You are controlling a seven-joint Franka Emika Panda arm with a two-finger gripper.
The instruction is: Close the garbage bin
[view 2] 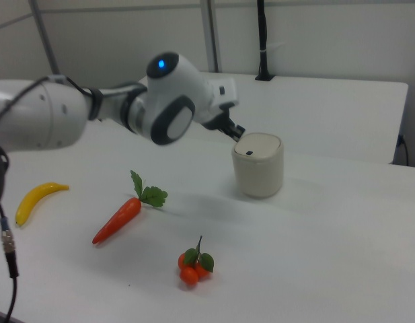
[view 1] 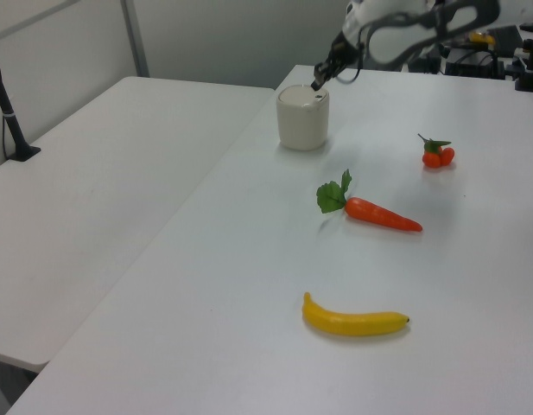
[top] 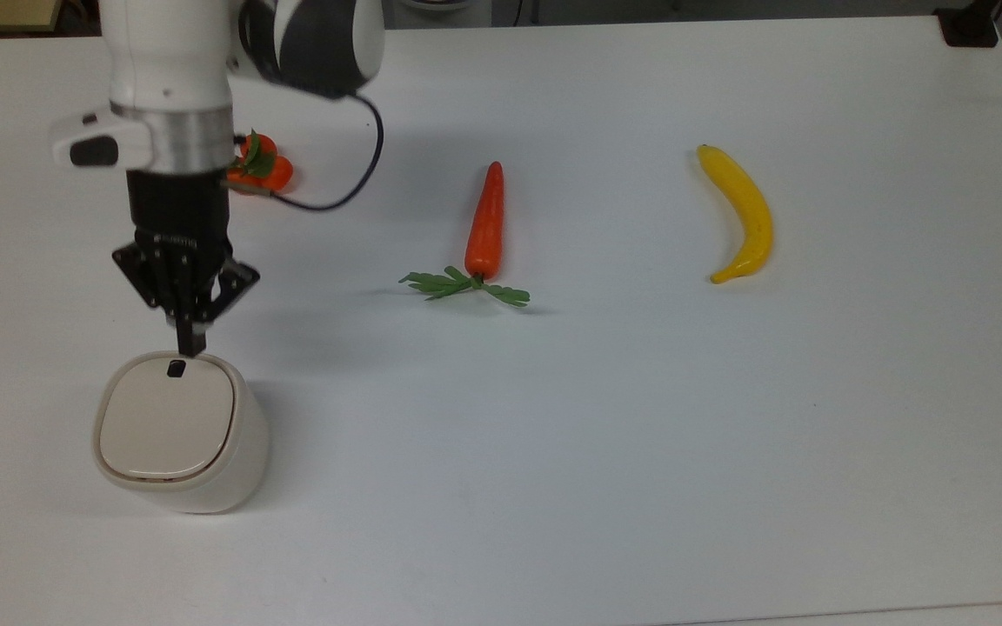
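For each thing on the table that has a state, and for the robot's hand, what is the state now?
garbage bin: upright, lid down flat, closed.
hand: shut, empty, above the bin's rim, not touching the lid.
carrot: lying flat, untouched.
banana: lying flat, untouched.
small oranges: resting on the table, partly behind the arm in the top view.

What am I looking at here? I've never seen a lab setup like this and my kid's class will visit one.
It is a robot arm, white and grey, ending in a black gripper with fingers pinched together, holding nothing. Three fixed cameras show one white table: the top view looks down on it, the left view and right view see it from opposite sides. The gripper hovers just above a small cream garbage bin whose lid lies flat, closed. Also on the table: a toy carrot, a banana and a small orange fruit cluster.
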